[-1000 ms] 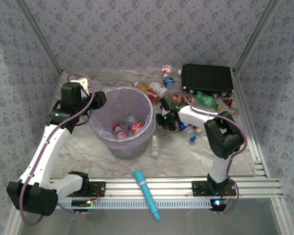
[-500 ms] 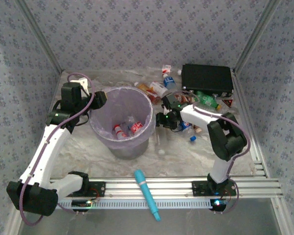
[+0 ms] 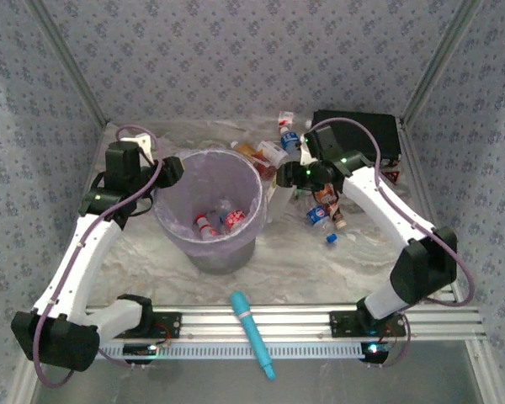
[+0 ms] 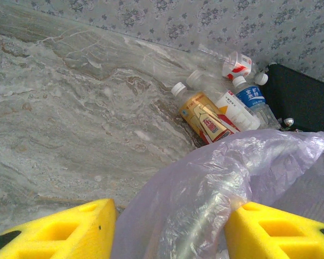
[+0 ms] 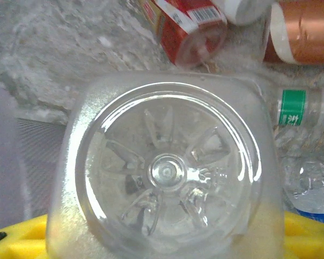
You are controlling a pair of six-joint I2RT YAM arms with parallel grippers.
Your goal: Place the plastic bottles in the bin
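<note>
- Plastic bottles (image 3: 221, 221) lie inside the bin (image 3: 227, 252), and from above more are seen lying on the tabletop (image 3: 320, 261) beside it.
- Right wrist view: the right claw (image 5: 162, 240) pinches a clear bottle (image 5: 164, 172), with its base facing the camera.
- Left wrist view: the left claw (image 4: 170, 229) straddles the bin's rim with its fingers apart; I cannot tell whether it grips.

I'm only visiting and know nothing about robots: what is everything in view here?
bin: one, pale lilac, left of centre.
bottles in the bin: at least two, red labels, on its bottom.
loose bottles: several, mixed labels, behind and right of the bin.
clear bottle: one, held by the right gripper.
black case: one, far right corner.
teal stick: one, near edge.
left gripper: one, yellow fingers, astride the bin's rim.
right gripper: one, yellow fingers, closed on the clear bottle.
</note>
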